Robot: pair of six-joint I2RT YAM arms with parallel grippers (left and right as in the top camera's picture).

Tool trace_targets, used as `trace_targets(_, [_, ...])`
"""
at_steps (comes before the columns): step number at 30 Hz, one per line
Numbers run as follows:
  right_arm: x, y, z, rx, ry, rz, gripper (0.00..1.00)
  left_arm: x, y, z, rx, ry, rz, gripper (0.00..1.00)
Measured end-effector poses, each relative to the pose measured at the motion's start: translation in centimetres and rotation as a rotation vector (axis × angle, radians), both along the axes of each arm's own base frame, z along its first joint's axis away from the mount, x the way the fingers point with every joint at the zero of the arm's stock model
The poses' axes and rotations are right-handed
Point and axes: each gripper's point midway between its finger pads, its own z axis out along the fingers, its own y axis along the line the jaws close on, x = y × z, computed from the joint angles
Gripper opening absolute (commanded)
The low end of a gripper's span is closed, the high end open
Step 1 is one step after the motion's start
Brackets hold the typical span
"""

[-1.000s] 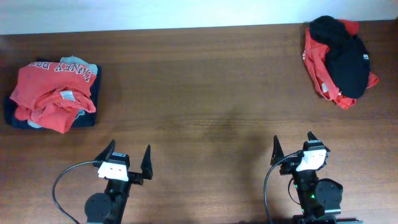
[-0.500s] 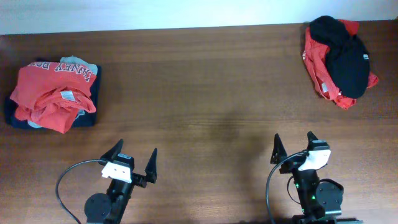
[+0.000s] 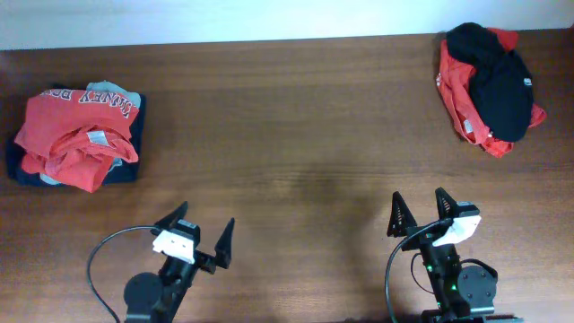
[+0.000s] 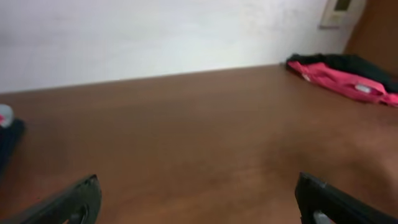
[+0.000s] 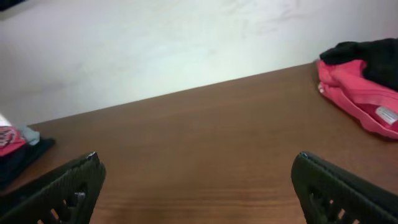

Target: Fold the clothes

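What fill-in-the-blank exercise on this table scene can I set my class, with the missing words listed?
1. Draped over the red shirt at the far right of the table is a ____ T-shirt.
2. The left gripper and the right gripper are both ____ and hold nothing.
3. In the left pile, the navy garment lies at the ____.
Missing words: black; open; bottom.

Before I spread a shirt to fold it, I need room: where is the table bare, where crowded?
The table is bare across its middle, between the shirt pile at far left and the black shirt on a red shirt at far right. Crowded: those ends, plus the near edge with the open left gripper and right gripper.
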Motion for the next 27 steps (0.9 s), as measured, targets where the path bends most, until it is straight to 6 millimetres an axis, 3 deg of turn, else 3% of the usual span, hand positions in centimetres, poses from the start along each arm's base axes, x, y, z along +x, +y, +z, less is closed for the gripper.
trace_targets(3, [0.0,0.1,0.6,-0.017,0.004,0.005,0.99,0.0,-0.3,-1.0,0.003,0.06,-0.019,0.99])
trace_targets(6, [0.1,0.2,3.2,-0.033,0.003,0.009,0.99,0.3,-0.5,-0.4,0.003,0.099,-0.029,0.99])
trace_targets(12, [2.3,0.7,9.4,-0.041,0.079,0.04,0.99,2.3,-0.9,5.3,0.005,0.178,-0.041,0.99])
trace_targets(17, [6.2,1.5,12.3,-0.037,0.263,0.089,0.99,5.3,-1.7,10.1,0.008,0.325,-0.067,0.99])
trace_targets(21, [9.1,2.1,14.6,-0.028,0.362,0.122,0.99,7.7,-2.2,12.1,0.022,0.484,-0.089,0.99])
trace_targets(27, [12.1,3.2,18.7,-0.015,0.378,0.186,0.99,12.0,-4.6,16.6,-0.008,0.533,-0.209,0.99])
